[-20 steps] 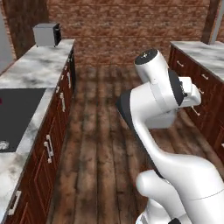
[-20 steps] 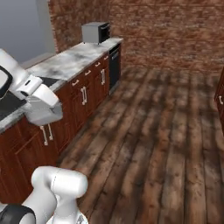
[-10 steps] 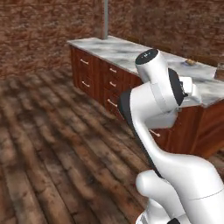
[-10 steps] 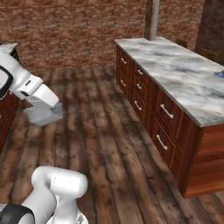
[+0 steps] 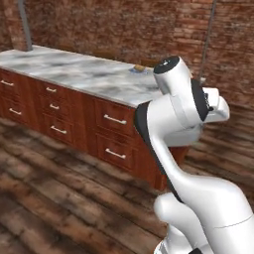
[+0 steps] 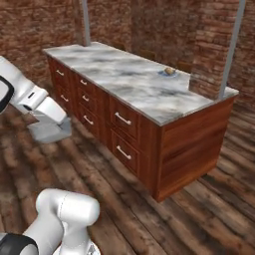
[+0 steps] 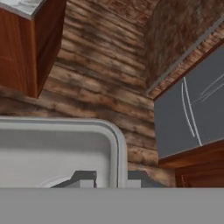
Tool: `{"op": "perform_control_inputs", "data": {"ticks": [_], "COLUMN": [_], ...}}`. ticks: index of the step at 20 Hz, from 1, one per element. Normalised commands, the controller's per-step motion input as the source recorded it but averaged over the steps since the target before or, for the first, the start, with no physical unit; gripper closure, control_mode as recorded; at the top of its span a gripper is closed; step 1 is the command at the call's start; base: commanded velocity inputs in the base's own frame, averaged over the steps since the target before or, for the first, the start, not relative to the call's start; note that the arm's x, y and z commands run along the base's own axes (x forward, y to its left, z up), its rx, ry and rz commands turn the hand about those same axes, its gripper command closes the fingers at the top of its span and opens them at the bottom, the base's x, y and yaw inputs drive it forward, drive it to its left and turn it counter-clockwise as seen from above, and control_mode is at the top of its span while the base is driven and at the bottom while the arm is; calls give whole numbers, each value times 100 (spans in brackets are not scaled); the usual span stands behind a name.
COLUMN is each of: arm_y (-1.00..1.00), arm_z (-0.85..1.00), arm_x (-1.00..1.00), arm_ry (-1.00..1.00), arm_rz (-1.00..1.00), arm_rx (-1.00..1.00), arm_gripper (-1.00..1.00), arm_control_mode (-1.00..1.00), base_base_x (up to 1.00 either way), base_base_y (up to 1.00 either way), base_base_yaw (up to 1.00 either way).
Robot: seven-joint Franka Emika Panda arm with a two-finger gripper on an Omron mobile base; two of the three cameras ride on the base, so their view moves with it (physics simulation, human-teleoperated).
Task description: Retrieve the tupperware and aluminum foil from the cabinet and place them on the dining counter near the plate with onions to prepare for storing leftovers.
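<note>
The base has swung round: a second ago the views looked down the aisle between the two runs of drawers, and now both face the dining counter (image 6: 144, 84), a long marble worktop on a red-brown wood base with drawers. That is the camera turning, not the furniture moving.

The claw (image 7: 111, 178) is nearly closed on the rim of the tupperware (image 7: 57, 148), a shallow grey tub, with one tip inside the wall and one outside. In the right base view the tub (image 6: 50, 132) hangs from the hand over the plank floor, well short of the worktop.

Far along the marble sits a small plate with onions (image 6: 169, 72). So the carry seems under way: the tub looks out of the cabinet, and the robot now faces its drop-off spot. The aluminum foil presumably remains to be fetched.
</note>
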Motion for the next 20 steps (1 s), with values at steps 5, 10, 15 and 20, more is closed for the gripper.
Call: {"op": "perform_control_inputs", "data": {"ticks": [5,10,15,20], "arm_y": [0,0,0,0], "arm_z": [0,0,0,0], "arm_x": [0,0,0,0], "arm_ry": [0,0,0,0], "arm_rz": [0,0,0,0], "arm_rx": [0,0,0,0], "arm_gripper": [100,100,100,100], "arm_control_mode": [100,100,100,100], "base_base_x": [100,100,93,69], "base_base_y": [-29,-41,-75,-92], "base_base_yaw": [-37,-29,-33,-45]}}
